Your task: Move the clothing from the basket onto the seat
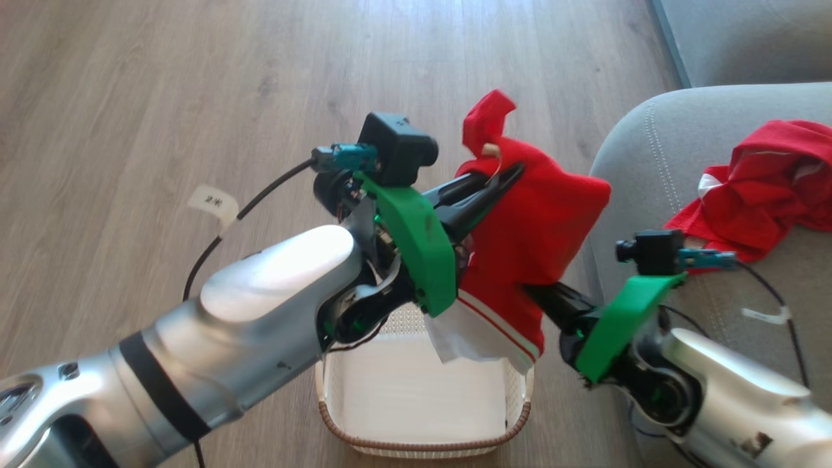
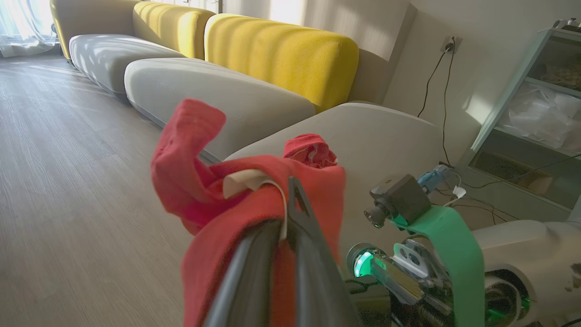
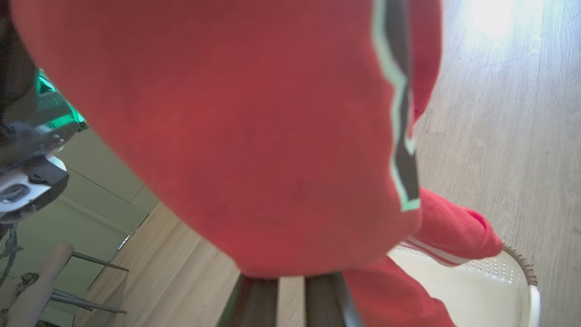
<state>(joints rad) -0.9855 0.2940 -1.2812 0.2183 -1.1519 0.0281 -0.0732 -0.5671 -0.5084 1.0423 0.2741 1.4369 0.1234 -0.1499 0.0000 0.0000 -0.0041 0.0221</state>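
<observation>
L fingers [image 1: 494, 185] on red garment [image 1: 533, 240], above basket [image 1: 416, 448]

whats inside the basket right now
The basket shows a bare white bottom with nothing lying on it. Its far side is covered by the hanging red garment and the left arm, so that part cannot be checked.

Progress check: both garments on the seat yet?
No: one garment lies on the seat; the second garment hangs pinched in the left jaws above the basket.
</observation>
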